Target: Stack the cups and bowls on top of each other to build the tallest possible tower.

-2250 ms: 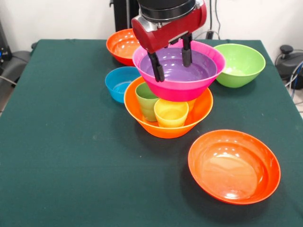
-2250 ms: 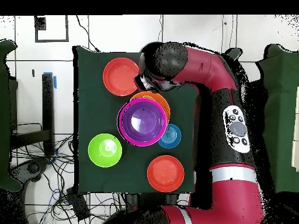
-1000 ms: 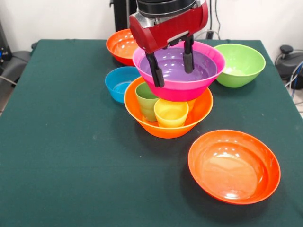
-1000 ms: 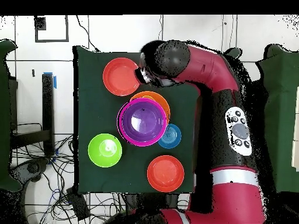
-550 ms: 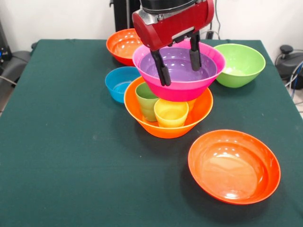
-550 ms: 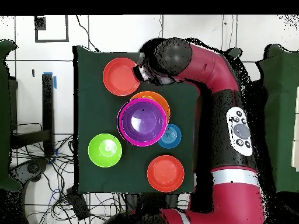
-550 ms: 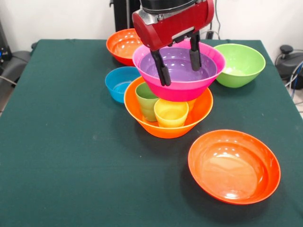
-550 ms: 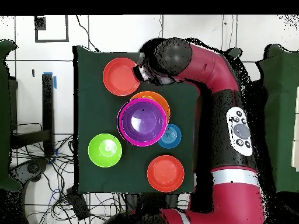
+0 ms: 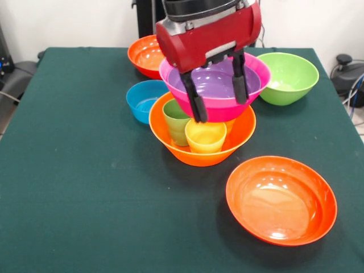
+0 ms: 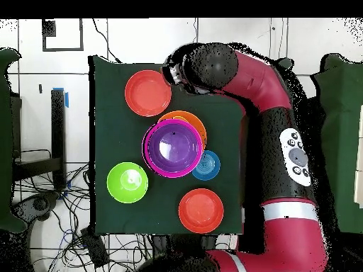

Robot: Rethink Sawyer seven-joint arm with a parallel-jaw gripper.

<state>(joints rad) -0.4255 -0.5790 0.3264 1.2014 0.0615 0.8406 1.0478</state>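
sitting mid-table, the tower (image 9: 202, 133) has the light orange bowl (image 9: 239, 139) as base, green cup (image 9: 175, 120) and yellow cup (image 9: 205, 136) inside it, the pink bowl (image 9: 219, 108) on the cups and the purple bowl (image 9: 213, 82) nested in it. i see my gripper (image 9: 218, 98) hanging spread, holding nothing.

- The gripper (image 9: 218, 102) has been moved toward the camera in the front view: earlier its two fingers (image 9: 197, 104) were seen over the inside of the purple bowl (image 9: 215, 83), and now they are seen in front of the near wall of the pink bowl (image 9: 224, 107).
- The gap between the fingers has stayed the same.
- In the overhead view the arm (image 10: 241, 78) has been shifted up and to the right, away from the tower (image 10: 174, 146).
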